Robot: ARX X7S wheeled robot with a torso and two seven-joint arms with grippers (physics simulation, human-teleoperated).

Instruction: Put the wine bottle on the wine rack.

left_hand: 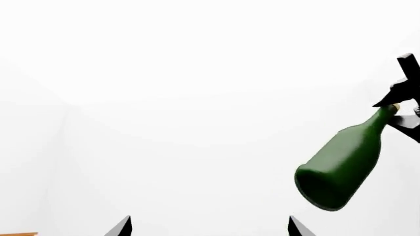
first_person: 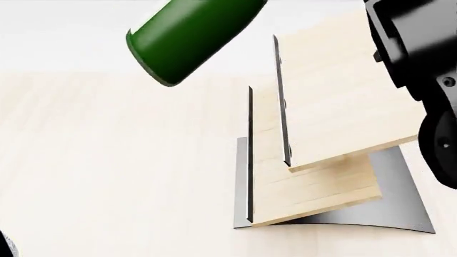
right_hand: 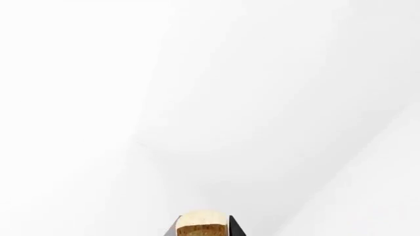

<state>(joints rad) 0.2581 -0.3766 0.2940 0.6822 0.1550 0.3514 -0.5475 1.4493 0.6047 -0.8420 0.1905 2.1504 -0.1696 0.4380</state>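
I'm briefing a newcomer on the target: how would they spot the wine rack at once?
Look down at the pale wooden tabletop in the head view. Right of centre stands the wine rack: two slanted light-wood boards with dark edges on a curved grey metal base. It is the only furniture there; the green wine bottle hangs above.

You have a pale wood worktop [first_person: 107,176] below you; only the wine rack [first_person: 314,176] rests on it.

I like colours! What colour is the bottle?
Dark green bottle with a tan cork, best in the left wrist view.
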